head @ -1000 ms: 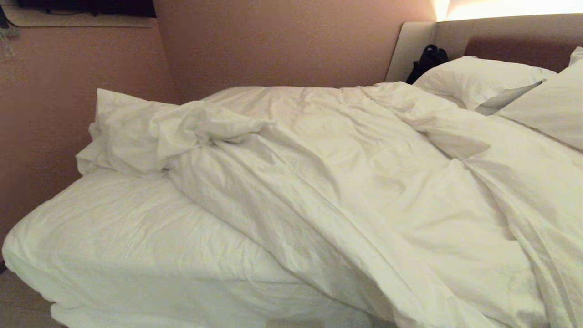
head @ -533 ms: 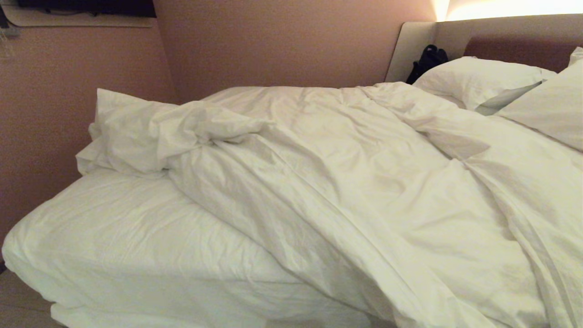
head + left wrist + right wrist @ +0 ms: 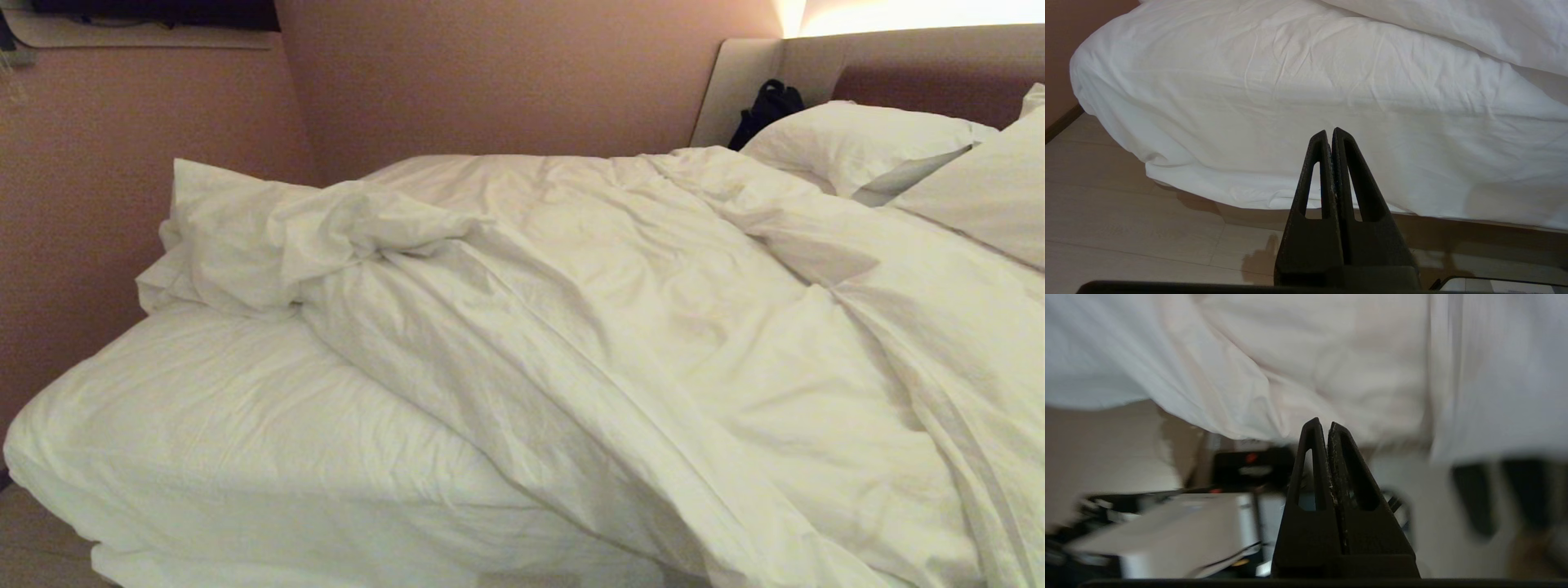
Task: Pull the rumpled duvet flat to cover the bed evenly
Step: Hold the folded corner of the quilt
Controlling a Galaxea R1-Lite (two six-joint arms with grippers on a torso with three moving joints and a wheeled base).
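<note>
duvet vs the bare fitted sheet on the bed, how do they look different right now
The duvet is thick, puffy and rumpled into deep folds, with one end bunched in a heap by the wall; the fitted sheet lies thin and nearly flat, with only fine wrinkles. The duvet runs slantwise across the bed from the pillows, while the fitted sheet shows bare only at the near left corner. Both are plain white.

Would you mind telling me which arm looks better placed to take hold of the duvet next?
Probably the right. The right gripper, fingers shut, points at the duvet hanging just ahead. The left gripper, also shut, faces only the bare fitted sheet at the bed's uncovered corner.
</note>
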